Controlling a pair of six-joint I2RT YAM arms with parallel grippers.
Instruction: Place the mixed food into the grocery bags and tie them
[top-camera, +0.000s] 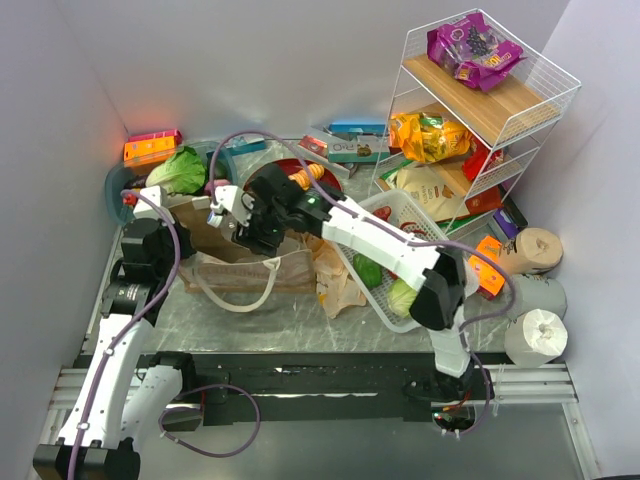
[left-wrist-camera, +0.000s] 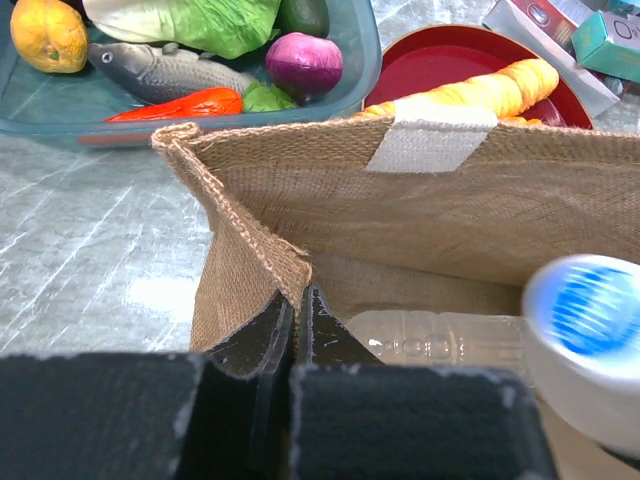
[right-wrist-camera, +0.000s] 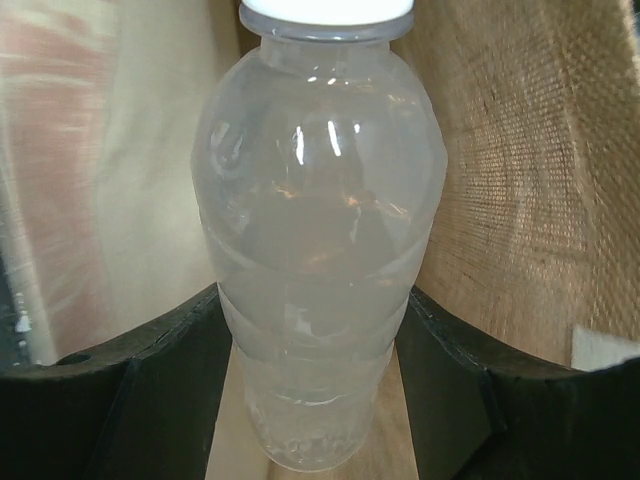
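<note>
A stiff brown woven grocery bag (top-camera: 250, 268) with beige loop handles stands open at centre left. My left gripper (left-wrist-camera: 297, 292) is shut on the near corner of its rim (left-wrist-camera: 250, 235), holding the mouth open. My right gripper (right-wrist-camera: 315, 300) is at the bag's mouth, shut on a clear bottle (right-wrist-camera: 318, 200) with a white cap; both fingers press its sides. A second clear bottle (left-wrist-camera: 440, 335) lies on the bag's floor. In the top view the right gripper (top-camera: 248, 228) is over the bag mouth, beside the left gripper (top-camera: 215, 212). A thin tan plastic bag (top-camera: 335, 278) lies crumpled to the right.
A white slotted basket (top-camera: 385, 205) with green vegetables sits right of the bags. A wire shelf (top-camera: 490, 100) holds purple and orange snack packets. Behind the bag are a teal bin (left-wrist-camera: 355, 80) of produce and a red plate (left-wrist-camera: 440, 70). Paper rolls (top-camera: 535, 335) stand far right.
</note>
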